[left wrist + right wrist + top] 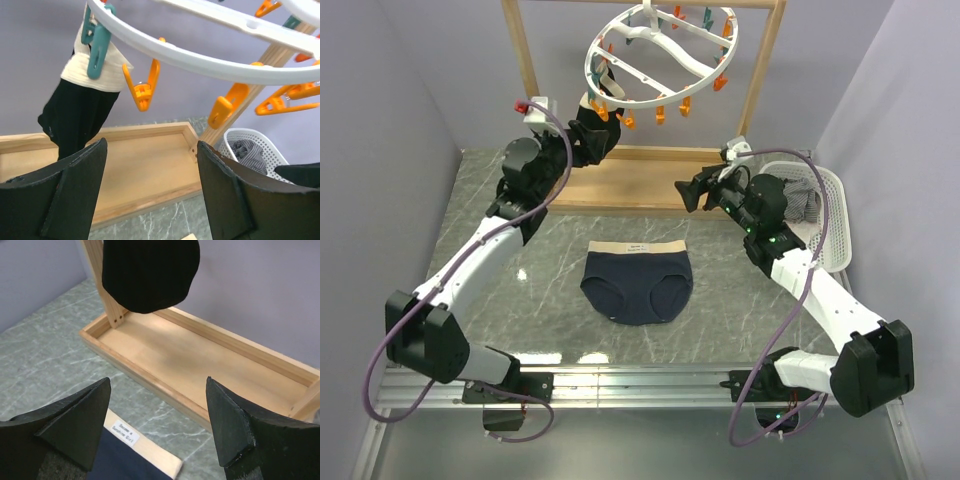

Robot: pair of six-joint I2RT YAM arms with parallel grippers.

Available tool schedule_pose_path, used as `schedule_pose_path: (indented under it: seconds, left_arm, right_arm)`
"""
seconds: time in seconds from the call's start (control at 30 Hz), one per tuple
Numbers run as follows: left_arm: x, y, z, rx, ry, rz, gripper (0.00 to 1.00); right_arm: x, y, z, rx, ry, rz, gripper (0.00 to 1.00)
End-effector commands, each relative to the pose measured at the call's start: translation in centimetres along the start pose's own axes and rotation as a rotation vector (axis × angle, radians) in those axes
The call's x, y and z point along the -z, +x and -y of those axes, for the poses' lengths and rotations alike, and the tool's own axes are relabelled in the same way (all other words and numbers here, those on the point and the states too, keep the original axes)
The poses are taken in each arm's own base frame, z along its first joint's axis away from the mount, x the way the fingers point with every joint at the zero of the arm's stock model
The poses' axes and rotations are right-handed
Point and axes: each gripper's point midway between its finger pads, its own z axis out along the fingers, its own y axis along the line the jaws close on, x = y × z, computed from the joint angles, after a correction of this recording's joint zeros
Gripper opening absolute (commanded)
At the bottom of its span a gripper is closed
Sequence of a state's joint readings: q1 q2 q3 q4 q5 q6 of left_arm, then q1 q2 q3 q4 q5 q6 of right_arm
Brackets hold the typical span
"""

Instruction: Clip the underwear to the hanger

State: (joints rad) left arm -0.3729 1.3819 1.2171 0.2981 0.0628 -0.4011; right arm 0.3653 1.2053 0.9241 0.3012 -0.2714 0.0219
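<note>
Bolted at the near edge of a grey marble-patterned table (540,290), two robot arms reach away toward the far side. Between them, flat on the table, lies the underwear (637,285): dark navy briefs with the beige waistband (640,246) on the far side, running left to right.

Above the far edge, the hanger (650,100), a round white ring with orange and teal clips, hangs tilted from a wooden rack frame (525,50). A small black garment (75,115) hangs from a teal clip on the ring's left side.

At the left, the left gripper (592,140) is raised just below the ring's left rim, its jaws spread wide and empty; its wrist view looks up at orange clips (142,90). At the right, the right gripper (688,192) hovers lower, over the rack's wooden base tray (620,185), jaws likewise spread wide with nothing between them. Its wrist view shows the waistband's label end (135,440) just near and below the fingertips.

Both grippers sit on the far side of the briefs and above them. By my judgement the right one is nearer, close to the waistband's right end. A white basket (835,215) holding grey striped cloth (805,200) stands at the far right.
</note>
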Motion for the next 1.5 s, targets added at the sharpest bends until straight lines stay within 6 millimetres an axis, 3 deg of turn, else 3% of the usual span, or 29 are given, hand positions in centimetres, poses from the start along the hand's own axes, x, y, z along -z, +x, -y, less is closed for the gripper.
schedule_pose_path:
  seconds: [0.0, 0.13, 0.53, 0.73, 0.93, 1.03, 1.07, 1.17, 1.37, 1.47]
  left_arm:
    - [-1.4, -2.4, 0.8, -0.016, 0.002, 0.108, 0.78]
    - [-2.4, -2.5, 0.2, -0.007, -0.025, 0.135, 0.8]
    - [-4.8, -5.2, 1.2, -0.012, 0.03, 0.263, 0.8]
    - [-6.3, -5.4, 1.0, -0.008, 0.019, 0.269, 0.74]
    - [-6.7, -6.0, 1.2, -0.01, 0.019, 0.279, 0.61]
    - [-6.6, -6.4, 1.5, -0.015, 0.029, 0.283, 0.47]
    - [-6.6, -6.4, 1.4, -0.019, 0.031, 0.282, 0.34]
    - [-6.4, -6.3, 1.6, -0.026, 0.043, 0.271, 0.18]
    - [-6.1, -6.1, 1.6, -0.026, 0.049, 0.243, 0.0]
    - [-6.0, -6.0, 2.0, -0.019, 0.063, 0.227, 0.0]
  right_arm:
    - [-0.2, -3.9, -0.1, 0.012, 0.011, 0.137, 0.83]
    - [-0.4, -4.1, -0.1, 0.013, 0.01, 0.141, 0.83]
    - [-0.7, -3.0, -1.8, 0.093, -0.065, 0.204, 0.86]
    - [-1.6, -3.1, -2.2, 0.121, -0.086, 0.211, 0.86]
    - [-2.3, -3.3, -2.6, 0.141, -0.109, 0.219, 0.86]
    - [-2.6, -3.0, -3.0, 0.142, -0.122, 0.213, 0.86]
    - [-2.7, -3.1, -3.0, 0.147, -0.125, 0.219, 0.86]
    - [-3.1, -3.1, -3.3, 0.159, -0.131, 0.226, 0.85]
    - [-4.7, -4.4, -4.4, 0.154, -0.157, 0.268, 0.82]
    - [-5.8, -6.0, -5.4, 0.156, -0.179, 0.31, 0.77]
